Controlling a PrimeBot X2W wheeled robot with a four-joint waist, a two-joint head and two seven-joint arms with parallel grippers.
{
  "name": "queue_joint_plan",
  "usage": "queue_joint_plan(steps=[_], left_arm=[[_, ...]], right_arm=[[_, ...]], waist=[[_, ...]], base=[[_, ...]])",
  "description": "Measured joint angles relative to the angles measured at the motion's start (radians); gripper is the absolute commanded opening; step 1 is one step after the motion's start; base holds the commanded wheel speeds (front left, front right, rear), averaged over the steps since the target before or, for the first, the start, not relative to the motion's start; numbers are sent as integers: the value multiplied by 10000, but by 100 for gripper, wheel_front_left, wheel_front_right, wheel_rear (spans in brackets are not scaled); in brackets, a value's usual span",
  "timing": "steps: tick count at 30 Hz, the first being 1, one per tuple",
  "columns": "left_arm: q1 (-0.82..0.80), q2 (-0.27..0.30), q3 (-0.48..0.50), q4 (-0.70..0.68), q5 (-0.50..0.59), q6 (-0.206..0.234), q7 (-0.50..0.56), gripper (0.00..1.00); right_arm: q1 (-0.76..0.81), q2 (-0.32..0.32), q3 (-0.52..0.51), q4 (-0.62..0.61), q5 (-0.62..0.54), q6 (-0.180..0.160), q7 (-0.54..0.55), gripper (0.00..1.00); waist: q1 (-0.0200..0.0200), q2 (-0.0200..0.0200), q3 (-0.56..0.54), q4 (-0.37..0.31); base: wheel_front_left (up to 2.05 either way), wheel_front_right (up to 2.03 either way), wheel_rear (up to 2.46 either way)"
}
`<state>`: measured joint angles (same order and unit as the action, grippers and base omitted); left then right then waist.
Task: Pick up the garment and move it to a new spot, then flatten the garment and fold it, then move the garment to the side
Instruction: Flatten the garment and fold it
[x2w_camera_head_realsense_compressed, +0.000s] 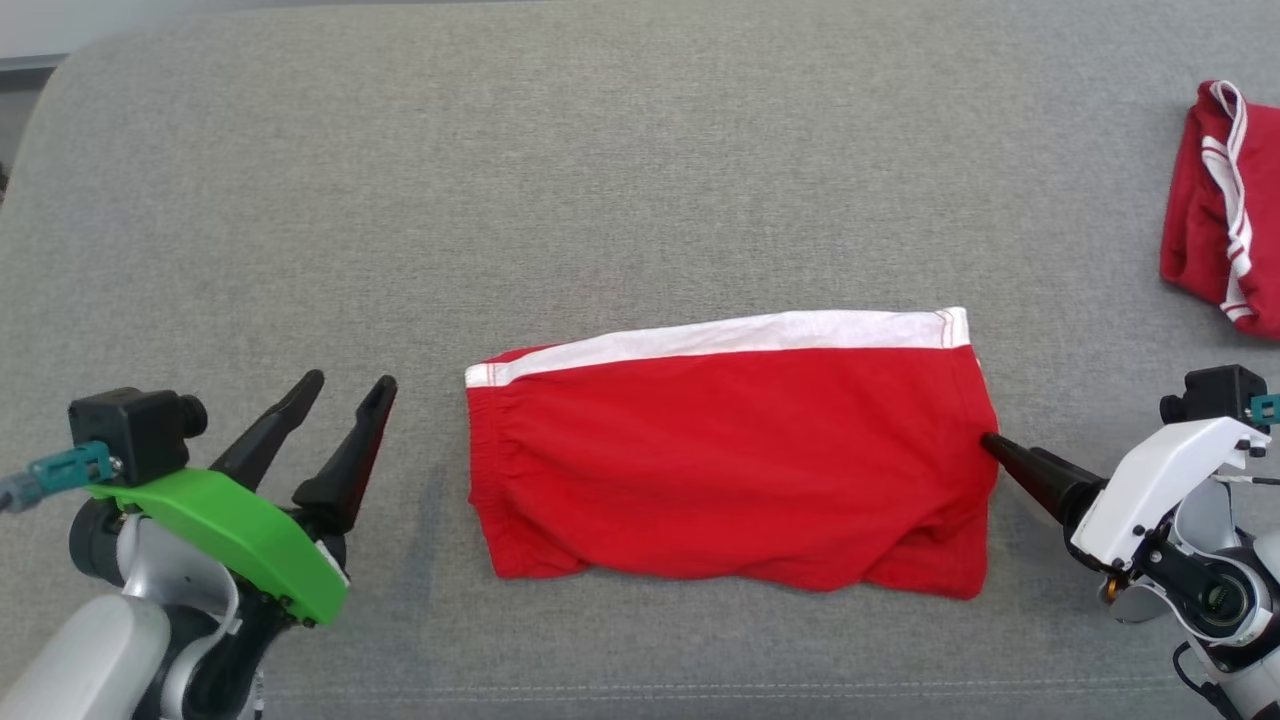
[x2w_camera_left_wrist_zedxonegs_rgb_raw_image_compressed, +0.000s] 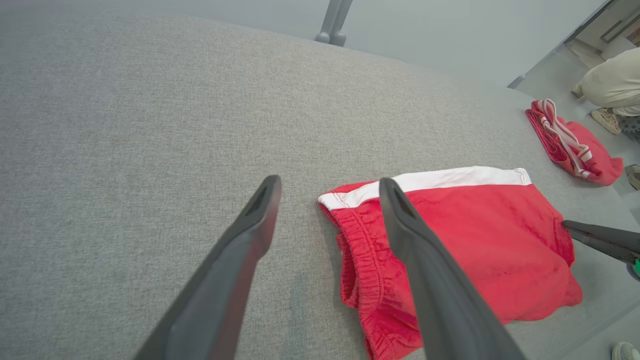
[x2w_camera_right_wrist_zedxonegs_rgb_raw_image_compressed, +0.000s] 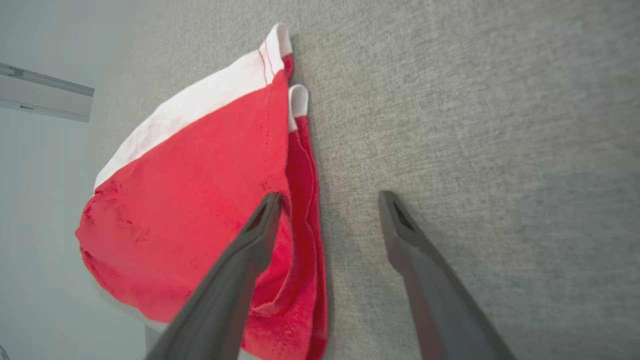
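The garment (x2w_camera_head_realsense_compressed: 730, 460) is a pair of red shorts with a white band along its far edge, lying folded and flat on the grey fabric surface (x2w_camera_head_realsense_compressed: 600, 200). My left gripper (x2w_camera_head_realsense_compressed: 350, 382) stands open to its left, a short gap from the gathered waistband (x2w_camera_left_wrist_zedxonegs_rgb_raw_image_compressed: 360, 250), holding nothing. At the garment's right edge my right gripper (x2w_camera_head_realsense_compressed: 995, 445) is open. In the right wrist view one fingertip (x2w_camera_right_wrist_zedxonegs_rgb_raw_image_compressed: 272, 200) hangs over the garment's (x2w_camera_right_wrist_zedxonegs_rgb_raw_image_compressed: 200, 200) layered edge and the other is over bare surface. The right finger (x2w_camera_left_wrist_zedxonegs_rgb_raw_image_compressed: 600, 240) also shows in the left wrist view beside the garment (x2w_camera_left_wrist_zedxonegs_rgb_raw_image_compressed: 475, 235).
A second red garment with white stripes (x2w_camera_head_realsense_compressed: 1220, 210) lies bunched at the far right edge of the surface. In the left wrist view a person (x2w_camera_left_wrist_zedxonegs_rgb_raw_image_compressed: 610, 85) crouches beyond that edge, shoes on the floor. Bare grey surface stretches to the left and back.
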<state>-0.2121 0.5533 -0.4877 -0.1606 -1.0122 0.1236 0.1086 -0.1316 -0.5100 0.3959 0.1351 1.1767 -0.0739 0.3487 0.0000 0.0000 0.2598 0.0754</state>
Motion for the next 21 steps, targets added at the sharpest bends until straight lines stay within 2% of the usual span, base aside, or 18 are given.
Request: queue_joint_plan(steps=[2, 6, 7, 8, 9, 10, 16, 18, 21], left_arm=[[83, -339, -40, -71, 364, 0, -430, 100], [444, -656, -65, 100, 700, 0, -955, 100], [546, -708, -48, 180, 769, 0, -1074, 100], [649, -746, -10, 261, 844, 0, -1187, 100], [735, -773, 50, 337, 897, 0, -1289, 100], [814, -809, 115, 418, 932, 0, -1373, 100], [1419, -926, 698, 754, 943, 0, -1778, 100], [1551, -982, 888, 788, 943, 0, -1881, 100], [1610, -988, 1072, 784, 943, 0, -1977, 100]], right_arm=[[-4, 40, 46, 192, 0, -79, 73, 100], [-43, 73, 35, 477, 0, -86, 104, 100], [-49, 94, 36, 523, 2, -86, 146, 74], [-63, 121, 59, 571, 4, -86, 180, 39], [-96, 146, 77, 616, 8, -86, 226, 39], [-139, 199, 90, 644, 50, -84, 268, 0], [-244, 1122, 42, 779, 1267, -65, 765, 0], [-244, 917, -313, 815, 1463, -71, 830, 0], [-244, 211, -982, 859, 1624, -86, 838, 0]], waist=[[0, 0, -37, 213], [0, 0, -91, 646], [0, 0, -103, 752], [-1, 0, -116, 858], [0, 0, -128, 957], [0, 0, -143, 1053], [0, 0, -362, 1276], [0, 0, -439, 1227], [0, 0, -502, 1099]], base=[[0, 0, 0], [0, 0, 0], [0, 0, 0], [0, 0, 0], [0, 0, 0], [0, 0, 0], [0, 0, 0], [0, 0, 0], [0, 0, 0]])
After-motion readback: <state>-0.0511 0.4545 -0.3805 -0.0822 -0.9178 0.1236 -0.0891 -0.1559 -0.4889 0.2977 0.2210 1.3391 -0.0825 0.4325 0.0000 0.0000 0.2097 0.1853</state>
